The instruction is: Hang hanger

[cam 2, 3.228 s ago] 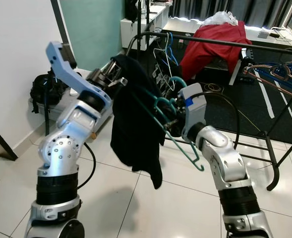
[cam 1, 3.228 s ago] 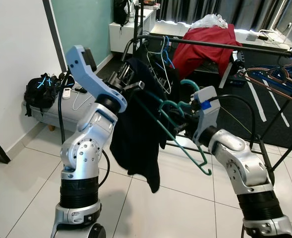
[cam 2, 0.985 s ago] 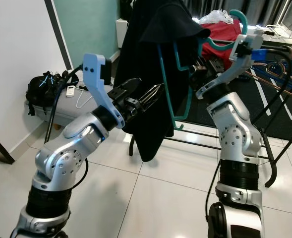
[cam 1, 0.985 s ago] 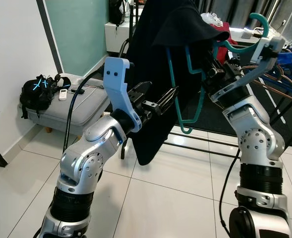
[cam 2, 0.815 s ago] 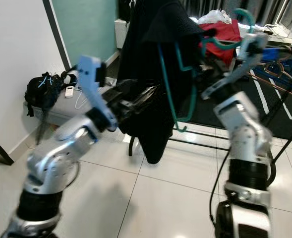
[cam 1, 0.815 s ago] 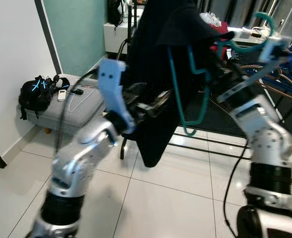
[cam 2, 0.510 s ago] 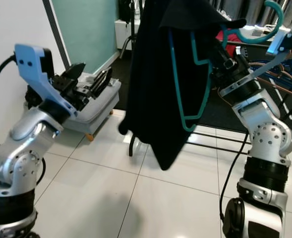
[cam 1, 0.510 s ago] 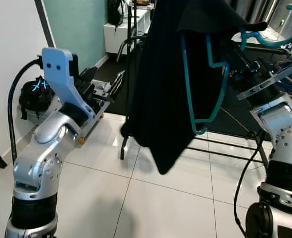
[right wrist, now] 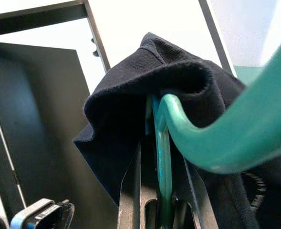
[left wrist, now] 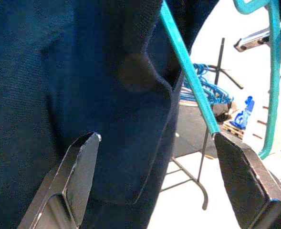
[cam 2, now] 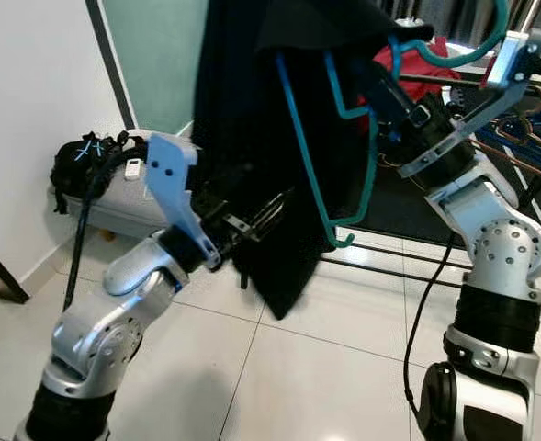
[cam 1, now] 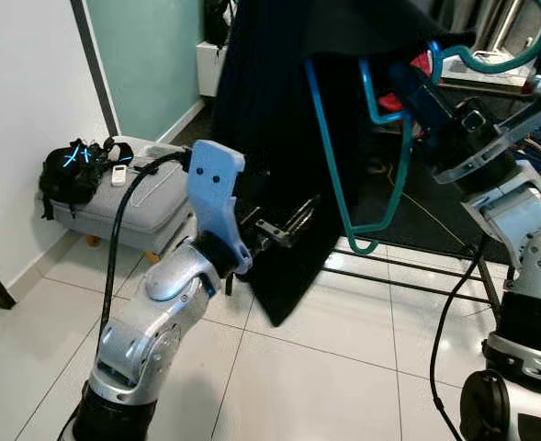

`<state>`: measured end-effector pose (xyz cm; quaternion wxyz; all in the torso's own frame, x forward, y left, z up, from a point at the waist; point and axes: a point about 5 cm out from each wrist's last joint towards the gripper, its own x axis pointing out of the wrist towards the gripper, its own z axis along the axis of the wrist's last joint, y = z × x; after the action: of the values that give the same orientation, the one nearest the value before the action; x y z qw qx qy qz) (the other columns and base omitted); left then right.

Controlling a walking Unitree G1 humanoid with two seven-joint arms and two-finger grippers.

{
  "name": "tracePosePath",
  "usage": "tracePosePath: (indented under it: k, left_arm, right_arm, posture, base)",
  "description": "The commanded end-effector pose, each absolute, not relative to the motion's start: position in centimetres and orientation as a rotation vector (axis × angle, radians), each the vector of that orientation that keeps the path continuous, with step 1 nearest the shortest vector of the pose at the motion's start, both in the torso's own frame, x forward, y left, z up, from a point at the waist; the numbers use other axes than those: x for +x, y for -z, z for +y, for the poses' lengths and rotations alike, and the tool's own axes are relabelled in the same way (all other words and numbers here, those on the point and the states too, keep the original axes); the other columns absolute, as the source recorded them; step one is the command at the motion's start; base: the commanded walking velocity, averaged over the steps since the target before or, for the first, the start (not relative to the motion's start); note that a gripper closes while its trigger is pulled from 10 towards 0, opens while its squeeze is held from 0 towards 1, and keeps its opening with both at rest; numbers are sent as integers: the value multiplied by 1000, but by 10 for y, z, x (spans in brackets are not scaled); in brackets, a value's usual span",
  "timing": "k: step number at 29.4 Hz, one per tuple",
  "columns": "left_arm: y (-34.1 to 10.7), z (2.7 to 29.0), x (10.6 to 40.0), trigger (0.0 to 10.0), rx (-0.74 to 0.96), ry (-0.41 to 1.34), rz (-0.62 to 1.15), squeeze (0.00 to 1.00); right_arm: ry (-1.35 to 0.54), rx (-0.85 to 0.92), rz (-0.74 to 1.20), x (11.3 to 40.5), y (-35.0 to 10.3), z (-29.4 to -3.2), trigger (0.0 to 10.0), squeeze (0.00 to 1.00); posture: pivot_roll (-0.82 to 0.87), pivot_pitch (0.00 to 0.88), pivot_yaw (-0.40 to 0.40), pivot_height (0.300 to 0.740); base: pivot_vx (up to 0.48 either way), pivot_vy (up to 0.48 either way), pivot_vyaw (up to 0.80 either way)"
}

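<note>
Two claws at work: my right claw (right wrist: 161, 210) grips the teal hanger (cam 1: 348, 197), garment (cam 1: 279, 138) draped, held high; left claw (left wrist: 154, 191) open beside the cloth. Next, probably hook it onto the rack.

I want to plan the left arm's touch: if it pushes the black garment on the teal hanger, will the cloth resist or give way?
The black garment probably gives way: it hangs in soft folds, so a push would dent it. It may also swing, since it hangs from the teal hanger held up by the right gripper. The left gripper, fingers open, would likely need to pinch it.
</note>
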<state>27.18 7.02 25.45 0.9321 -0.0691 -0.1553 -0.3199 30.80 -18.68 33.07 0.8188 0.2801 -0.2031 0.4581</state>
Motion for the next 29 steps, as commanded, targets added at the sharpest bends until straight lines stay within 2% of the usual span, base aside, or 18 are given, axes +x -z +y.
tracePosePath:
  k: [1, 8, 9, 12, 15, 20, 25, 29]
  left_arm:
    - [-252, 70, 270, 10000, -116, 642, -316, 0]
    - [-248, 74, 275, 10000, -34, 606, -326, 0]
    - [-246, 75, 278, 10000, 81, 566, -341, 0]
    - [-245, 77, 281, 10000, 133, 528, -351, 0]
    - [-249, 86, 290, 10000, 343, 362, -408, 0]
    - [-257, 95, 293, 10000, 419, 246, -448, 0]
    - [-276, 117, 287, 10000, 530, 86, -545, 0]
    - [-277, 126, 284, 10000, 578, 40, -556, 0]
  right_arm:
    - [-1030, 577, -497, 298, -347, -184, 10000, 0]
    - [-1074, 593, -501, 293, -351, -180, 10000, 0]
    - [-1095, 597, -509, 289, -355, -178, 10000, 0]
    - [-1102, 598, -511, 288, -356, -178, 10000, 0]
    - [-1120, 598, -514, 284, -357, -176, 10000, 0]
    - [-1123, 597, -512, 283, -357, -176, 10000, 0]
    - [-1107, 598, -510, 283, -358, -179, 10000, 0]
    - [-1108, 607, -509, 284, -358, -179, 10000, 0]
  posture:
    - [-21, 7, -57, 740]
    - [-31, 12, -58, 740]
    - [-31, 12, -58, 740]
    - [-31, 12, -58, 740]
    - [-45, 14, -54, 740]
    - [-47, 15, -54, 740]
    - [-37, 20, -56, 740]
    - [-31, 20, -59, 740]
  base:
    - [0, 0, 0]
    - [0, 0, 0]
    - [0, 0, 0]
    - [0, 0, 0]
    - [0, 0, 0]
    - [0, 0, 0]
    - [0, 0, 0]
    - [0, 0, 0]
